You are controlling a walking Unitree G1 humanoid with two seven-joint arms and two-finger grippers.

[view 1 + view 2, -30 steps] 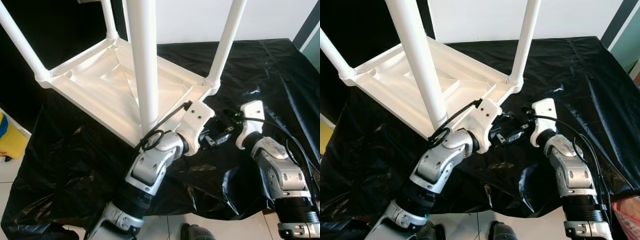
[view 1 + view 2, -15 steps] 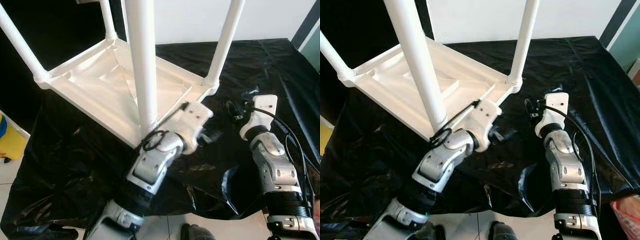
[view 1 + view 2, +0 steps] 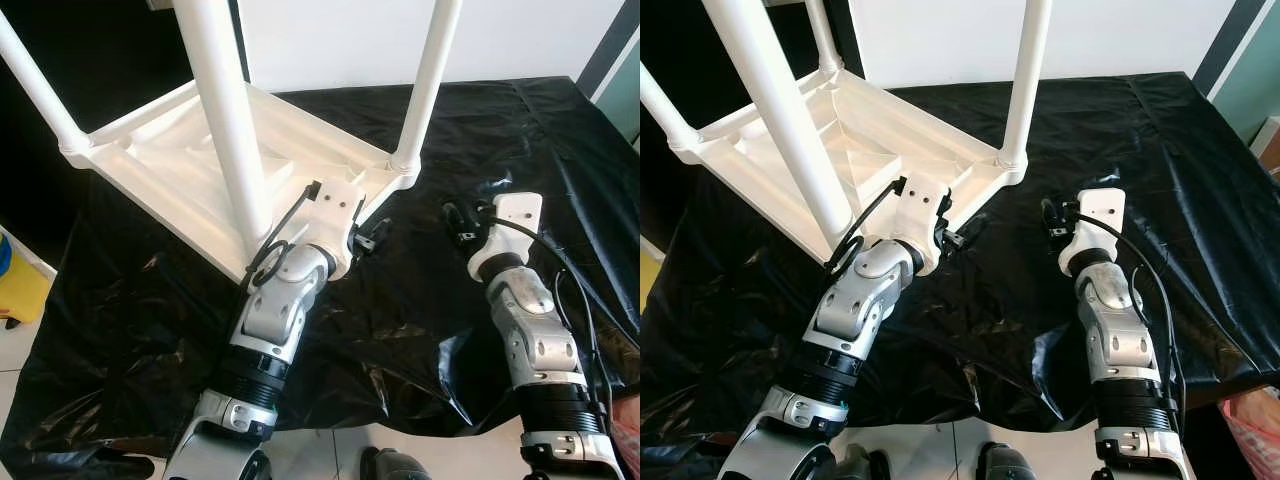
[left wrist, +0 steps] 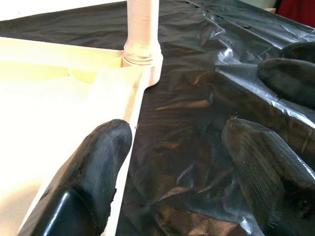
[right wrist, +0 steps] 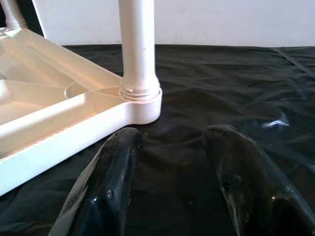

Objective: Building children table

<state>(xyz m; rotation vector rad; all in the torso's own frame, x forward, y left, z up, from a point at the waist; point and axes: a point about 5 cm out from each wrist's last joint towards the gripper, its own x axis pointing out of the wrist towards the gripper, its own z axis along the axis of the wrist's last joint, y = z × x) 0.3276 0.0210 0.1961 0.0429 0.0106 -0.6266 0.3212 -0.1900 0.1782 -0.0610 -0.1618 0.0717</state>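
Observation:
The white plastic children's table [image 3: 170,165] lies upside down on the black sheet, its legs pointing up. One leg [image 3: 225,110] rises at the near corner and another [image 3: 425,90] at the right corner. My left gripper [image 3: 368,238] is open beside the table's near right rim [image 4: 134,98], one finger [image 4: 101,162] over the rim and nothing between the fingers. The right gripper [image 3: 458,222] is open just above the sheet, a short way to the right of the right corner leg [image 5: 138,44] and facing it. It holds nothing.
A black plastic sheet [image 3: 500,130] covers the work surface and is wrinkled around both arms. A yellow object [image 3: 20,275] stands on the floor at the left. A white wall [image 3: 340,40] is behind. Pale floor tiles [image 3: 330,455] show at the front edge.
The two grippers were close together in front of the table's right corner. They have drawn apart: the left went over to the table rim, the right swung away to the right. The table shifted slightly.

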